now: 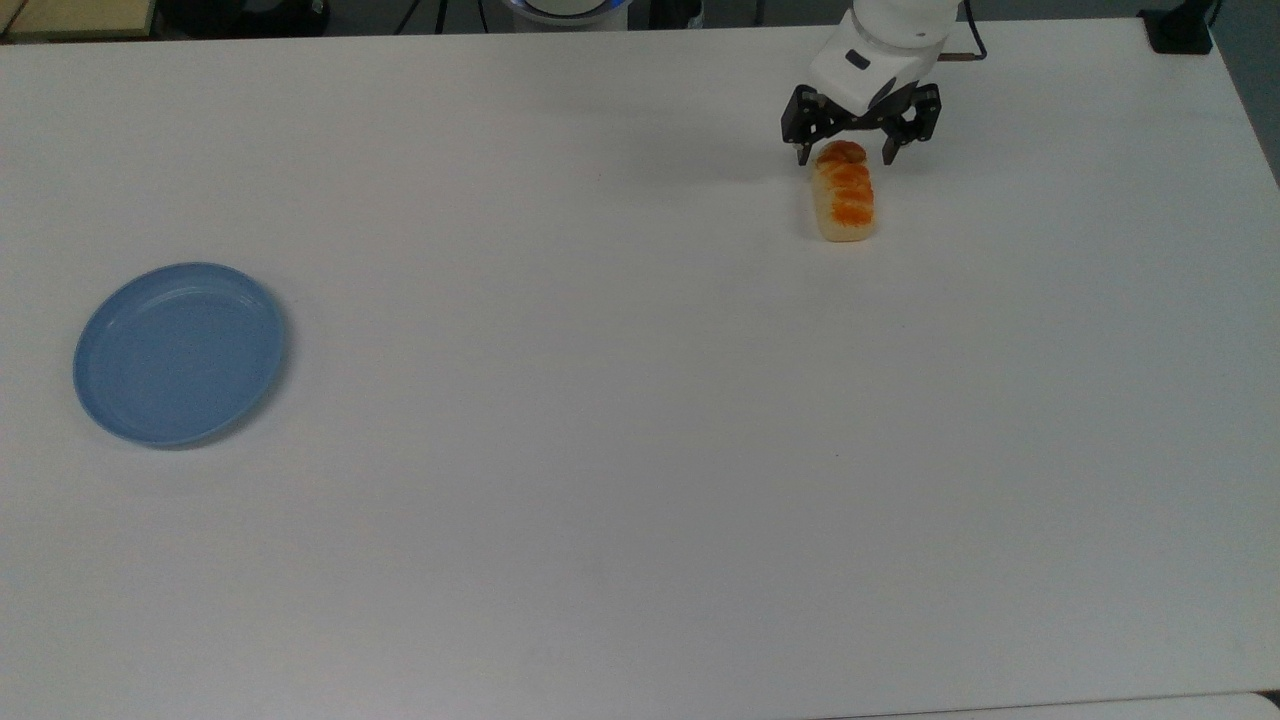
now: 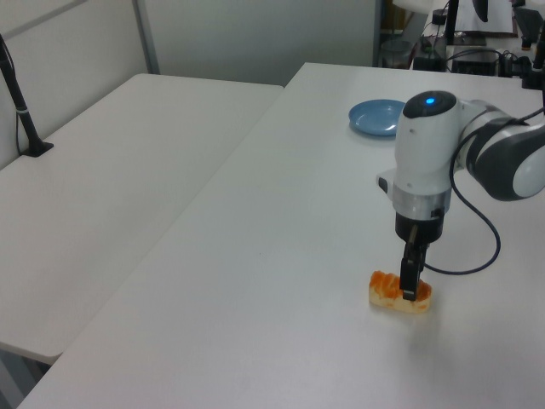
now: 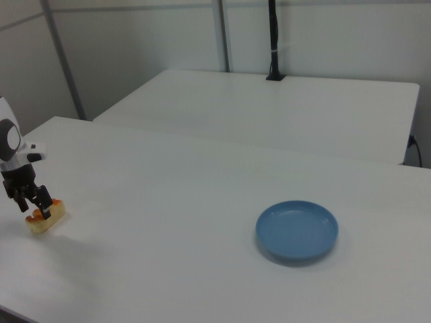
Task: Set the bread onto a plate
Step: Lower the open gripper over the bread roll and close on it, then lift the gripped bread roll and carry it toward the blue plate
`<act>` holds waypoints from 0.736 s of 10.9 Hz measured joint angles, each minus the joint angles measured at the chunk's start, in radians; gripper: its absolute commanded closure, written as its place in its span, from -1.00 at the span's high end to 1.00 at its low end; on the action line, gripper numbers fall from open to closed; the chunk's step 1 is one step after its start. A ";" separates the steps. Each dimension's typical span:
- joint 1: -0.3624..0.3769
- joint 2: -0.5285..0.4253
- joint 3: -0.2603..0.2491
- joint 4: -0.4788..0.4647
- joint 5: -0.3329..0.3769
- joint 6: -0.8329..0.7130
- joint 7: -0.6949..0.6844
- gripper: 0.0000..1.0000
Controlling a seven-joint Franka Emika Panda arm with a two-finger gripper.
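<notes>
Grasp being set up; nothing moved yet.
The gripper straddles the far end of the bread with fingers spread wide, at about 1 o'clock on the table in the top view. The plate sits empty at 9 o'clock, well apart. Closing, lifting, carrying and placing all remain.

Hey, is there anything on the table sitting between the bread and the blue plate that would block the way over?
Nothing visible does. The bread lies near the top view's upper right with the open gripper straddling its far end, and the plate sits far to the top view's left. The white table between them is bare.
</notes>
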 measured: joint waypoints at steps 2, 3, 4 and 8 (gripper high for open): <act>0.008 0.039 0.001 0.004 -0.043 0.018 0.023 0.14; 0.009 0.054 0.002 0.009 -0.054 0.022 0.029 -0.57; 0.009 0.063 0.002 0.019 -0.056 0.022 0.031 -0.66; -0.005 0.066 0.001 0.060 -0.057 0.022 0.033 -0.87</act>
